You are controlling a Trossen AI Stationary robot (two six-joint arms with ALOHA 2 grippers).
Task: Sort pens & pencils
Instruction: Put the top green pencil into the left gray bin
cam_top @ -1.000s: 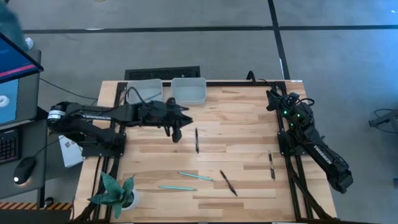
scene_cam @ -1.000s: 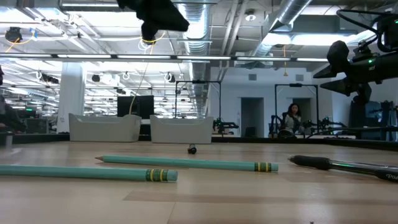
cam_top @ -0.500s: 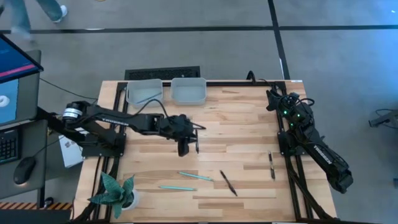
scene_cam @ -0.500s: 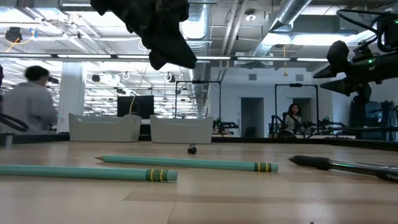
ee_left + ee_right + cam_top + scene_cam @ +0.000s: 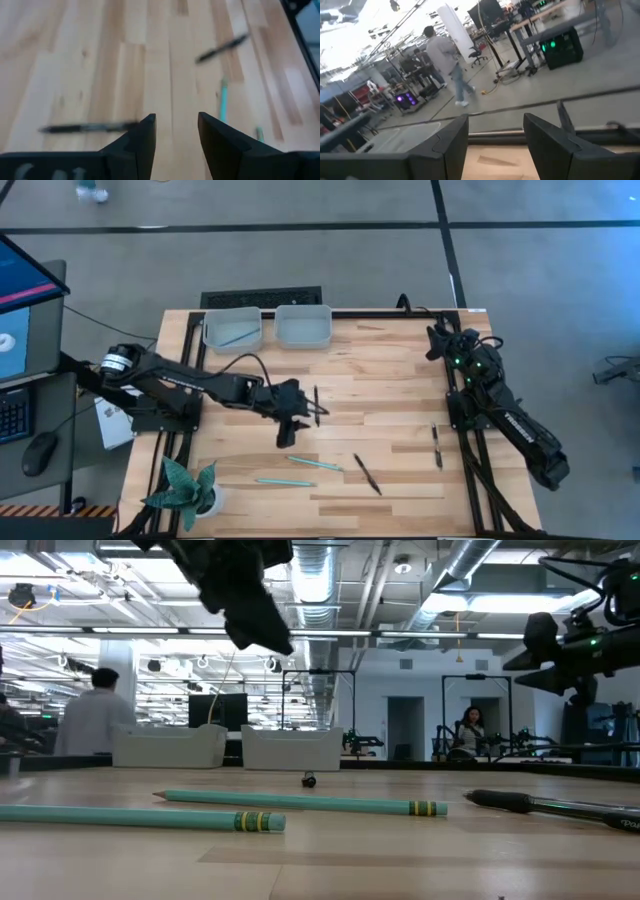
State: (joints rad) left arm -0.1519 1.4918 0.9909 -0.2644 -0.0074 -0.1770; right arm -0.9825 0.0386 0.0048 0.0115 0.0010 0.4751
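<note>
My left gripper point(image 5: 288, 430) point(image 5: 175, 131) hangs open above the table's middle and touches nothing. A black pen point(image 5: 316, 405) point(image 5: 85, 128) lies flat just beside it, toward the right edge. Two teal pencils point(image 5: 310, 464) point(image 5: 272, 481) lie flat nearer the near edge and show close up in the low view point(image 5: 300, 803) point(image 5: 140, 817). Two more black pens point(image 5: 366, 474) point(image 5: 437, 446) lie toward the right. A third teal pencil point(image 5: 238, 335) rests in the left bin point(image 5: 210, 330). My right gripper point(image 5: 437, 340) point(image 5: 495, 135) waits open at the far right corner.
Two grey bins stand side by side at the far edge; the right one point(image 5: 303, 326) holds nothing I can see. A teal spiky potted plant point(image 5: 185, 488) sits at the near left corner. People move in the room beyond the table point(image 5: 95, 715).
My left arm has reached out from beside the bins toward the near edge and a little to the right, and its gripper now hangs beside the black pen in the table's middle. The pens and pencils have stayed put.
</note>
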